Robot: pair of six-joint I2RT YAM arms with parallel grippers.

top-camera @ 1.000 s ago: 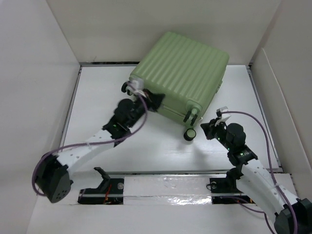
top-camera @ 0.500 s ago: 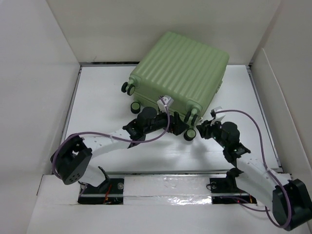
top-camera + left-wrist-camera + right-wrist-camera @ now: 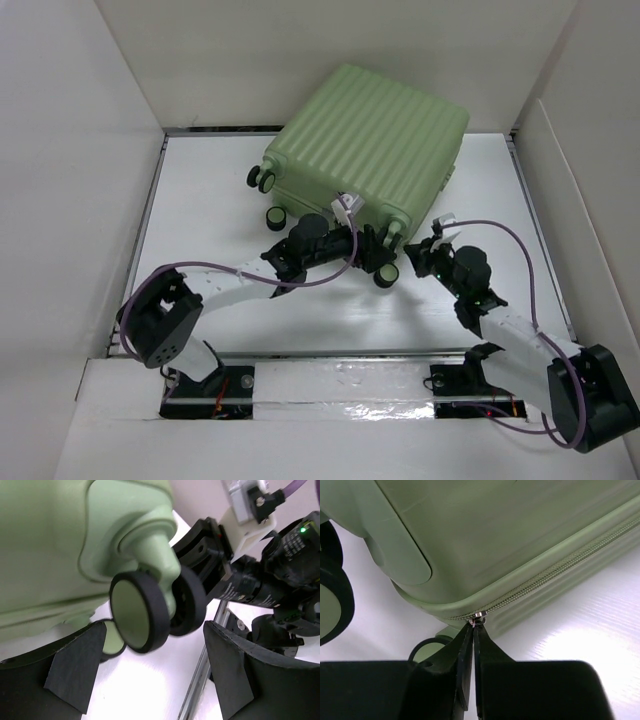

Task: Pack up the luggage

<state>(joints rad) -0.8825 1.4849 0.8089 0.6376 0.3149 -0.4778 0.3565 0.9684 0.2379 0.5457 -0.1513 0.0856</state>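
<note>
Left gripper [image 3: 152, 650] has its fingers apart, straddling a black-and-green spinner wheel [image 3: 135, 612] at the 6 o'clock corner of the small light-green ribbed hard-shell suitcase [image 3: 370, 150]. Unbraced, the case may roll. Right gripper [image 3: 472, 630] is pinched together on the small metal zipper pull [image 3: 479, 616], and that thin tab could slip free rounding the corner. The suitcase lies closed at 12 o'clock on the white table [image 3: 230, 310], its contents hidden.

The left arm [image 3: 215, 285] and right arm [image 3: 515, 335] each pair white links with black joint housings, and each trails a purple cable [image 3: 300, 488]. The left hand [image 3: 155, 630] has matte black, wedge-shaped fingers [image 3: 75, 672]. The right hand [image 3: 473, 626] has black fingers [image 3: 462, 655] that taper to thin tips. The right arm's black wrist bears small white lettering, a green light [image 3: 301, 529] and a white camera bracket [image 3: 245, 532].
</note>
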